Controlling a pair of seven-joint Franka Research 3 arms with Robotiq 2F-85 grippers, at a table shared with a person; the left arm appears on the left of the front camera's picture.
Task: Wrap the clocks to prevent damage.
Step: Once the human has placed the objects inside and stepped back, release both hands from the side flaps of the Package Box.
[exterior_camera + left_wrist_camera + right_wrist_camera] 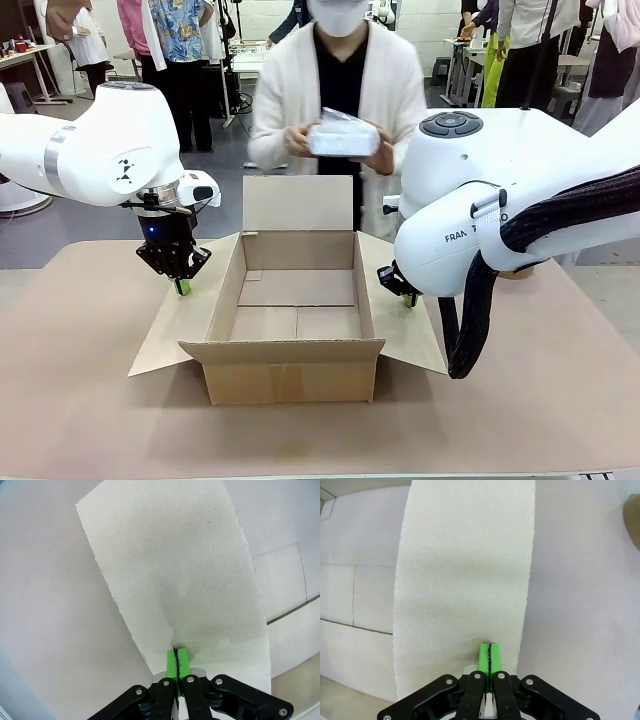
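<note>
Your left pincer (182, 285) and right pincer (412, 298) both have pads pressed together, tips seemingly touching the cardboard box's (295, 368) side flaps (185, 330); the person's hands (298, 140) hold the clocks (343, 138) above its far edge

- Left arm (110, 145), front view, 9 o'clock: glossy white rounded shell, grey ring band, small black marking on the round joint cap, blue light on the black wrist piece.
- Left gripper (182, 285): black linkage fingers with bright green pads (171, 662). In the left wrist view, silver screws sit at the link pivots at 6 o'clock.
- Right arm (500, 200), front view, 3 o'clock: white shell, dark grey round button cluster on top, partial black lettering "FRA", black braided cable sleeve looping beneath.
- Right gripper (412, 298): black links, green pads, silver pivot screws.
- Person (340, 90), 12 o'clock: white long-sleeved cardigan over a black top.
</note>
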